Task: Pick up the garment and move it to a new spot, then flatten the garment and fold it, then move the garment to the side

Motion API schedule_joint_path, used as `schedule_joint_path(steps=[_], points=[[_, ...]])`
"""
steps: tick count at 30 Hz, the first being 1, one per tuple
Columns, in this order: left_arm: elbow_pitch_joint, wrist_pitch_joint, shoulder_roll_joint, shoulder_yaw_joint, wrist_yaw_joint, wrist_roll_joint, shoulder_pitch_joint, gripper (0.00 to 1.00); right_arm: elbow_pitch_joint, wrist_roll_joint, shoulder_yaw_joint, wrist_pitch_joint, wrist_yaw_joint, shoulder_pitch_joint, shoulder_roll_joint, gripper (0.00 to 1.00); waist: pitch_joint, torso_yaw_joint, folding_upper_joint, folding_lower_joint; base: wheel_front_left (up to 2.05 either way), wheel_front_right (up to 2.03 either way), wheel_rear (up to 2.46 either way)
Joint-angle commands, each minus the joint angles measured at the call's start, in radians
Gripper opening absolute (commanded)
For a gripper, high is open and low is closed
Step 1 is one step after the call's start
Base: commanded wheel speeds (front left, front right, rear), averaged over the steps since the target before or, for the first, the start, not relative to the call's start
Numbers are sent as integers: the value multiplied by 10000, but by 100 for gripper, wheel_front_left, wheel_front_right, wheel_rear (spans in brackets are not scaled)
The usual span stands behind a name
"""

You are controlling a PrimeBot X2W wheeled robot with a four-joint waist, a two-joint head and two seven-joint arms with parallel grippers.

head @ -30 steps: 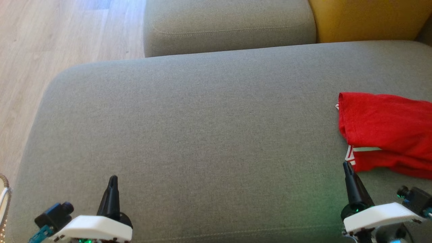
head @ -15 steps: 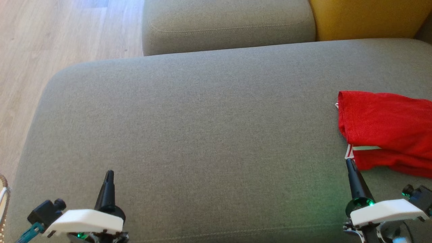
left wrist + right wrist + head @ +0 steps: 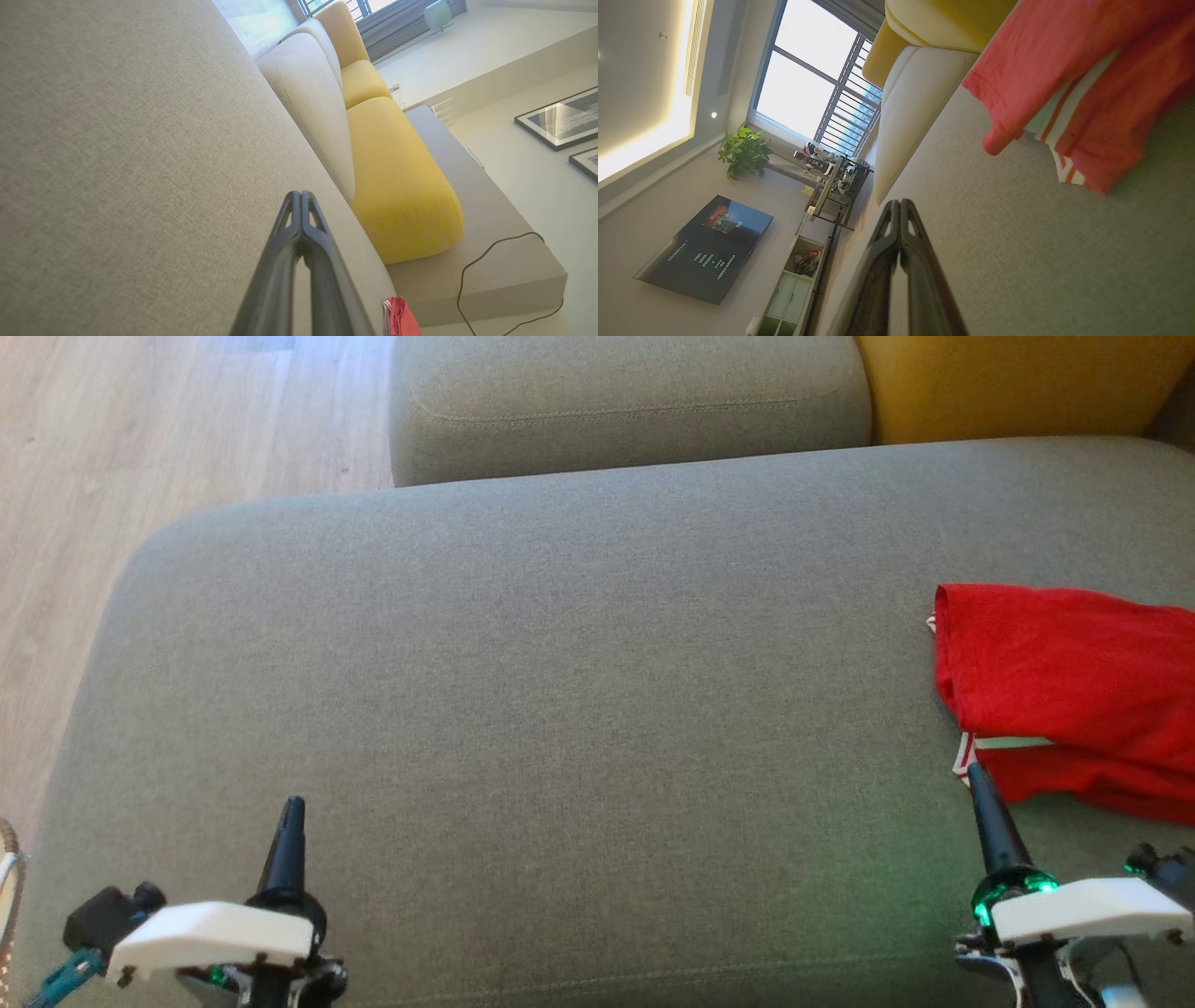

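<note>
A red garment [image 3: 1074, 695] with a white striped trim lies folded at the right edge of the grey sofa seat [image 3: 560, 691]. My right gripper [image 3: 977, 771] is shut and empty, its tip just short of the garment's near corner. In the right wrist view the garment [image 3: 1073, 74] fills the upper right, ahead of the shut right gripper [image 3: 900, 203]. My left gripper [image 3: 292, 803] stands shut and empty at the lower left of the seat, far from the garment. The left wrist view has the shut left gripper [image 3: 300, 195] and a sliver of the garment [image 3: 402, 319].
A grey back cushion [image 3: 625, 401] and a yellow cushion [image 3: 1027, 383] sit behind the seat. Wooden floor [image 3: 140, 457] lies to the left. A cable [image 3: 495, 270] trails on the ledge behind the sofa.
Both grippers have edged forward, up the head view, the right tip moving slightly toward the garment's corner. The garment has stayed where it was.
</note>
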Motion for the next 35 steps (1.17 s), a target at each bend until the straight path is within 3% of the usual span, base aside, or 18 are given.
schedule_joint_path(steps=[1, 35], points=[[-273, 89, 160, 341, -104, -268, -632, 0, -298, 286, 98, 72, 0, -633, -114, 0, 5, -2, 0, 0, 0, 0, 0], [317, 1049, 119, 1140, -612, -4097, -1426, 0, -136, 4123, -136, 1041, -1, -1141, -118, 0, 162, -83, 0, 0, 0, 0, 0]])
